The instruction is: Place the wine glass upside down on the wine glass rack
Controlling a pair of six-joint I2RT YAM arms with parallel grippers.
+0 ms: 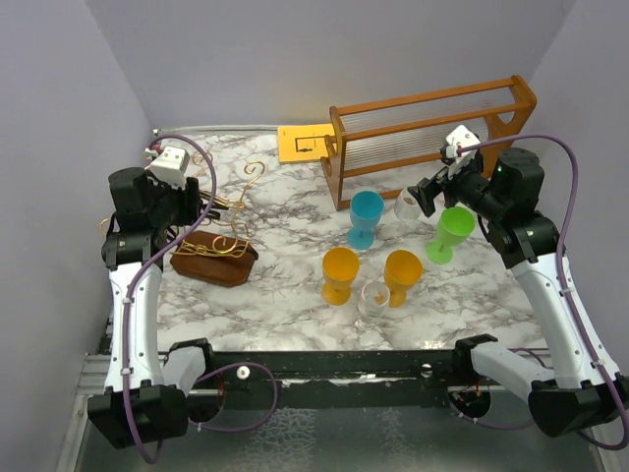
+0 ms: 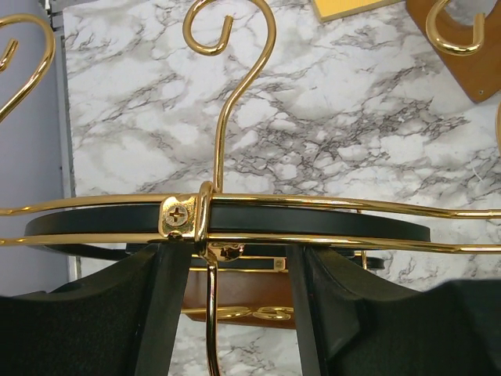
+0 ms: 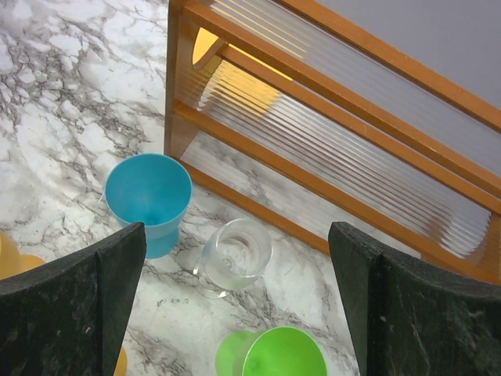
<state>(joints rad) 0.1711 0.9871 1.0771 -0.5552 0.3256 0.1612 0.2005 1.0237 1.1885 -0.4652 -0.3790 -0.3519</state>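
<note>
**Hazards at the Pick, and Markings**

**Status.** The wine glass (image 3: 233,254) stands upright on the table (image 1: 285,295) and has not yet been lifted. It sits near the foot of the frame (image 3: 176,78), with the blue cup (image 3: 149,196) just beside it and the green cup (image 3: 282,356) near on the other side. The right gripper (image 1: 426,195) hovers above it, fingers (image 3: 78,305) spread wide and holding nothing. The left gripper (image 2: 235,262) is at the rack (image 1: 214,262), well apart from the glass. Its fingers are parted, one on either side of the gold centre stem, and we see no contact.

**Hazards, as we judge them**

1. Collision on descent. The spread fingers have little room, so one could knock the blue cup or strike the frame's lower rail.
2. Slip. The clear, smooth walls give a poor hold, and the glass could slide out when we invert it.
3. Wrong target. A second clear glass (image 1: 373,297) stands between the orange cups (image 1: 340,270). A late change of target would sweep the arm across the cups.
4. Rack upset. The wire arms sit on a small base, so a push from the foot entering a hook could tip or shift the rack unless the left gripper steadies it.
5. Crowding. Both arms would meet at the rack.

**Markings.** We read no brand, label or text. The yellow card (image 1: 300,144) shows only a dark square outline. The rack's screw heads are cross-slot and unmarked.
</note>
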